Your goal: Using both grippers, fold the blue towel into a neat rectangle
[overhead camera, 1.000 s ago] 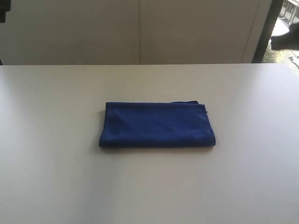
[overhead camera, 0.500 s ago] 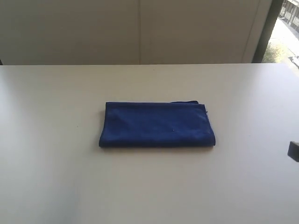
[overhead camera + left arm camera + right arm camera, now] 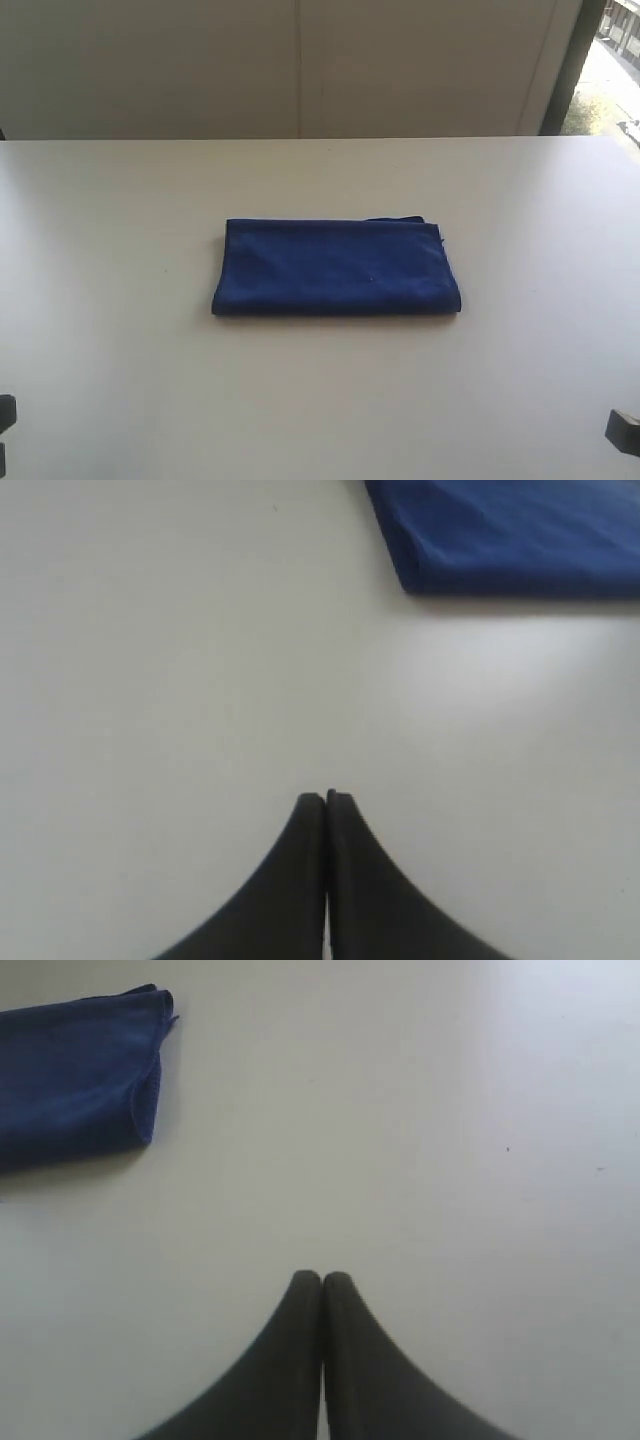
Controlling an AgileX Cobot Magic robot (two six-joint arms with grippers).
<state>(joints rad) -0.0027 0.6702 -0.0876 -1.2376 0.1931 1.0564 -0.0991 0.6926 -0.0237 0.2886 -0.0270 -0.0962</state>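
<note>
Both closed, empty: left claw [image 3: 326,798], right claw [image 3: 321,1278]; folded blue towel [image 3: 336,267] apart, on table [image 3: 100,250].

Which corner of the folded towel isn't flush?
The blue towel's far right corner in the exterior view: an under layer peeks out there; the other three look flush.

- One deep royal-blue soft cloth towel [image 3: 337,267], folded into a rectangle.
- One plain white flat tabletop [image 3: 320,400].
- Two black pointed robot grippers: the left gripper [image 3: 326,798] at the towel's 8 o'clock, the right gripper [image 3: 321,1278] at its 4 o'clock.
- Two black tapered fingers [image 3: 290,880] on each gripper, four in all.
</note>
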